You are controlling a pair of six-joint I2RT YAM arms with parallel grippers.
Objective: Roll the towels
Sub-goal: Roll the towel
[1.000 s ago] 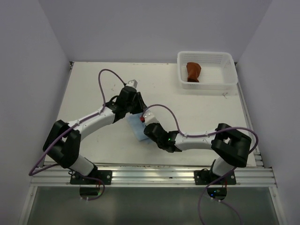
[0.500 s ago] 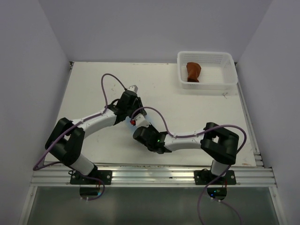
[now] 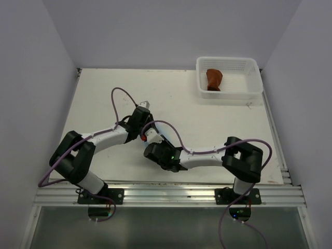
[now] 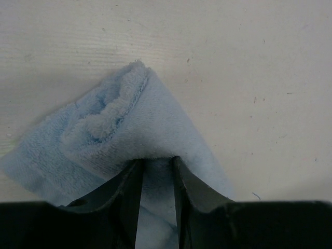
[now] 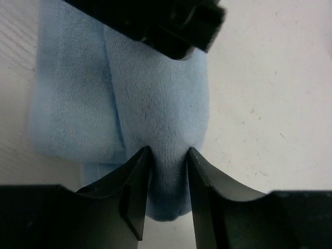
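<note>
A light blue towel (image 4: 119,129) lies partly folded on the white table, with a thick rolled fold along its middle. My left gripper (image 4: 155,165) is part open over a fold of it at its near edge. My right gripper (image 5: 168,155) is opening around the towel's (image 5: 155,104) rounded end, and the left gripper's black body (image 5: 155,21) sits just beyond, over the towel. In the top view both grippers meet at mid-table, left (image 3: 141,129) and right (image 3: 150,142), and they hide the towel. A brown rolled towel (image 3: 213,79) lies in the white basket (image 3: 249,88).
The basket stands at the far right corner of the table. The side walls close in on the table at left and right. Purple cables loop above both arms. A metal rail (image 3: 166,194) runs along the near edge.
Both wrists have moved toward the near left, and the right arm has swung left. The blue towel, visible between the grippers a second ago, is now covered by them in the top view.
</note>
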